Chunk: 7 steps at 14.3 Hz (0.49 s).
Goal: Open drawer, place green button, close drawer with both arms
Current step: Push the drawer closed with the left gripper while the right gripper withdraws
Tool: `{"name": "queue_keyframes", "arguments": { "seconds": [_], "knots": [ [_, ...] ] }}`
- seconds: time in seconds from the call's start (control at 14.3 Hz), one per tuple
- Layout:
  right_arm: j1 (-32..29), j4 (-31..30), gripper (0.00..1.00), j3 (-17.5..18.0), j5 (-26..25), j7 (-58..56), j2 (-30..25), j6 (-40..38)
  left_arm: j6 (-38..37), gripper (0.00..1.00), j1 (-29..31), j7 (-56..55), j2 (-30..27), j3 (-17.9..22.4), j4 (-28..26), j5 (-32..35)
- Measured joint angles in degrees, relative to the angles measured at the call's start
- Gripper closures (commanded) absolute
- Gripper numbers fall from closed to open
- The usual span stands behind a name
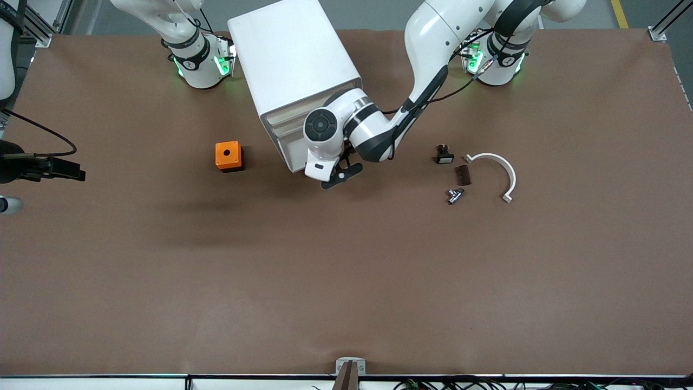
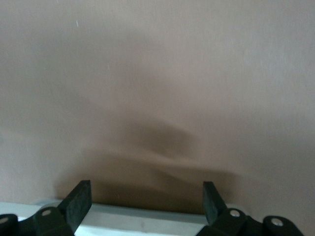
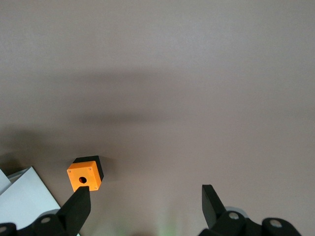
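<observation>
At the drawer unit's (image 1: 295, 65) front, my left end effector (image 1: 340, 174) hangs open and empty; drawer unopened, button (image 1: 455, 195) untouched on the bench (image 1: 346, 281). Right end effector (image 3: 142, 204) waits open.

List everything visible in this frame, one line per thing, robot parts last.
table: one, brown, under everything.
drawer cabinet: one, white, between the two arm bases, drawers shut.
orange box: one, orange with a hole on top, beside the cabinet toward the right arm's end.
switch part: one, black and white, toward the left arm's end.
dark block: one, dark brown, beside the switch part, nearer the front camera.
button: one, small, colours unclear, nearest the front camera of the small parts.
curved bracket: one, white, beside the small parts.
left gripper: black, open, low at the cabinet's front.
right gripper: black, open, waiting high over the table.
</observation>
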Motion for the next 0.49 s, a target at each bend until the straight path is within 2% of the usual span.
{"name": "queue_keyframes", "arguments": {
  "seconds": [0.49],
  "knots": [
    [0.0, 2.2, 0.00, 0.1, 0.0, 0.0, 0.0, -1.4, 1.1, 0.00, 0.0, -2.4, 0.0, -2.6, -1.6, -3.6]
  ]
}}
